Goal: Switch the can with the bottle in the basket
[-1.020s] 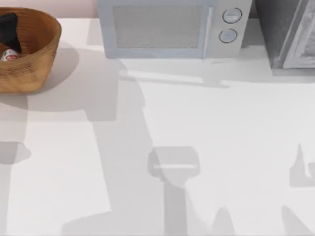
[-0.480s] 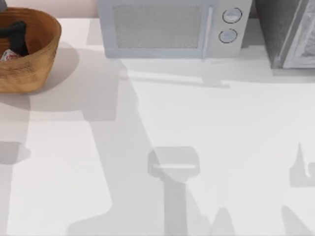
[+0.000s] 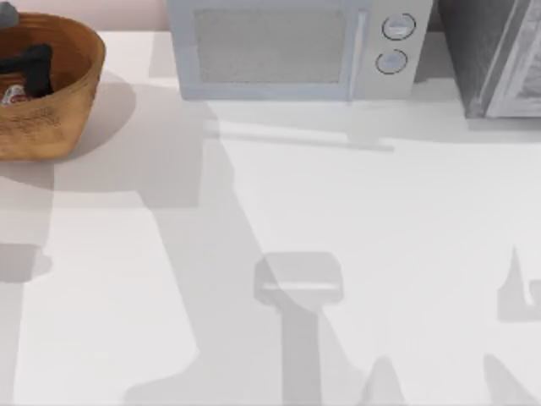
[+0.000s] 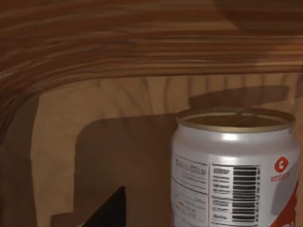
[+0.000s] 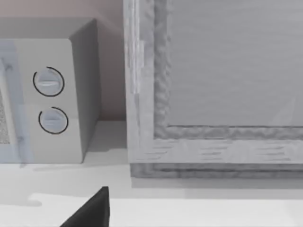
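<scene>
The left claw has lowered into the basket at ten o'clock; the can remains down there ungrasped; whether its fingers are apart, I cannot tell.

White table, microwave at back, grey cabinet beside it

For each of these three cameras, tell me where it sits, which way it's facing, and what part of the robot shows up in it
Top view: above the table, looking down on the basket, microwave and grey cabinet; the left gripper reaches into the basket.
Left wrist view: on the left arm, inside the basket, facing the can; a dark fingertip shows.
Right wrist view: on the right arm, low over the table, facing the microwave and cabinet; a dark fingertip shows.
Shared: top and left wrist both see the basket and can.
</scene>
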Tool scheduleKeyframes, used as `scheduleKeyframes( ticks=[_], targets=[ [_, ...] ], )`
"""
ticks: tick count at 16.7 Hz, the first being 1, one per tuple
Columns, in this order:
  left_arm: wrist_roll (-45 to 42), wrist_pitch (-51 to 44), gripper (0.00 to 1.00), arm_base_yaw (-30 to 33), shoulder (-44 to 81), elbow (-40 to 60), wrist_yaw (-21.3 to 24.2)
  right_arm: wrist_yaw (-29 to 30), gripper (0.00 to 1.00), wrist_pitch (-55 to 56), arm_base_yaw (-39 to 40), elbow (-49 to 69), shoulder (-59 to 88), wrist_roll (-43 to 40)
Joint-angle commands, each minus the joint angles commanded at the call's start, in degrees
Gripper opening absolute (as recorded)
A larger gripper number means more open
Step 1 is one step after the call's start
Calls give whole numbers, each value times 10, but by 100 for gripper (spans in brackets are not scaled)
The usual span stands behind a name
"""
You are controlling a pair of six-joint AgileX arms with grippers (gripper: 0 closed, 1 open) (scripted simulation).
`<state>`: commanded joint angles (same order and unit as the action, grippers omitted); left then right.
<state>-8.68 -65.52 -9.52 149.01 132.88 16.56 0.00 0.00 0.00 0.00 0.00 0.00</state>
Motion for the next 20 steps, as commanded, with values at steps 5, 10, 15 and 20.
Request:
scheduleKeyframes(
  ticks=[5, 10, 15, 20],
  targets=[
    [0, 0, 62, 0, 0, 0, 0, 0, 100, 0, 0, 0, 0, 0],
    [0, 0, 25, 0, 0, 0, 0, 0, 100, 0, 0, 0, 0, 0],
    [0, 0, 0, 0, 0, 0, 0, 0, 100, 0, 0, 0, 0, 0],
    [0, 0, 0, 0, 0, 0, 0, 0, 100, 0, 0, 0, 0, 0]
  ],
)
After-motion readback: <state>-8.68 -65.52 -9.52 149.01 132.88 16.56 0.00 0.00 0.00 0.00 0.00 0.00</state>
